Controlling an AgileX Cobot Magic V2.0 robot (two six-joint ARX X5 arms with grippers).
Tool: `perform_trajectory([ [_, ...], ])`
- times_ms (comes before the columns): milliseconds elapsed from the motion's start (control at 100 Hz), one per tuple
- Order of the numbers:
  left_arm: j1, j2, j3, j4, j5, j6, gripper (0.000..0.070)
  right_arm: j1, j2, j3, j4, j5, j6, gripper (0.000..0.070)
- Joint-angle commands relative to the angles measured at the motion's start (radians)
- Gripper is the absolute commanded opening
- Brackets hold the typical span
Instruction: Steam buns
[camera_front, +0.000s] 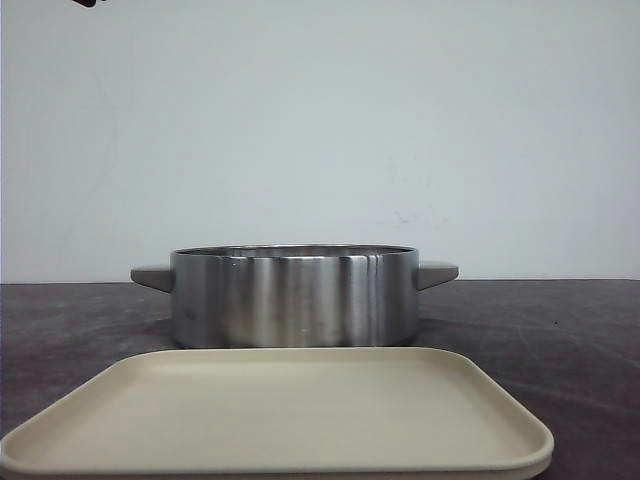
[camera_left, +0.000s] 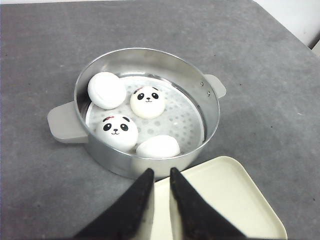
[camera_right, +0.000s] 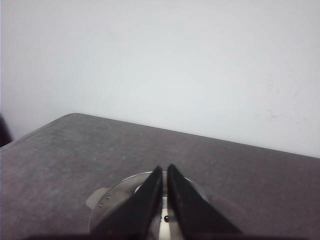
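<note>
Four white buns (camera_left: 134, 119) are seen lying inside a round steel steamer pot (camera_left: 210, 115) on its perforated tray. Two of them show black panda faces; the other two are turned so that only plain white is visible. The pot stands on the dark grey desk (camera_left: 260, 75), with a grey handle on each side. In the front view a cream tray (camera_front: 300, 420) lies just in front of the pot – nothing is seen resting on it.

The left end effector (camera_left: 159, 176) is held high and back from the pot, pointing toward it, its black fingers (camera_left: 142, 187) almost together, nothing between them. The right end effector (camera_right: 164, 172) is held high and back from the pot, pointing level – its fingers likewise nearly closed and holding nothing.
</note>
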Motion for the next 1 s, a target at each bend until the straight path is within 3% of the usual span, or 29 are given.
perform_trajectory([
  [0,-0.008,0.005,0.013,0.011,-0.005,-0.001,0.0016,0.010,0.006,0.014,0.011,0.000,-0.006,0.0008],
  [190,-0.008,0.005,0.013,0.011,-0.004,-0.001,0.0016,0.005,0.004,0.014,0.004,0.000,-0.006,0.0008],
  [280,-0.008,0.005,0.013,0.011,-0.004,-0.001,0.0016,-0.066,-0.037,-0.003,-0.061,0.006,0.000,0.0008],
  [400,-0.008,0.005,0.013,0.011,-0.004,-0.001,0.0016,-0.240,-0.156,-0.142,-0.054,-0.111,-0.023,0.0008],
  [530,-0.008,0.005,0.013,0.011,-0.004,-0.001,0.0016,-0.423,-0.340,-0.396,0.095,-0.212,-0.043,0.0008],
  [600,-0.008,0.005,0.013,0.011,-0.004,-0.001,0.0016,-0.497,-0.435,-0.526,0.167,-0.211,-0.044,0.0008],
  [750,-0.008,0.006,0.013,0.011,-0.004,-0.001,0.0016,-0.594,-0.529,-0.686,0.190,-0.214,-0.043,0.0008],
  [990,-0.008,0.005,0.013,0.011,-0.004,-0.001,0.0016,-0.642,-0.552,-0.802,0.190,-0.213,-0.044,0.0008],
])
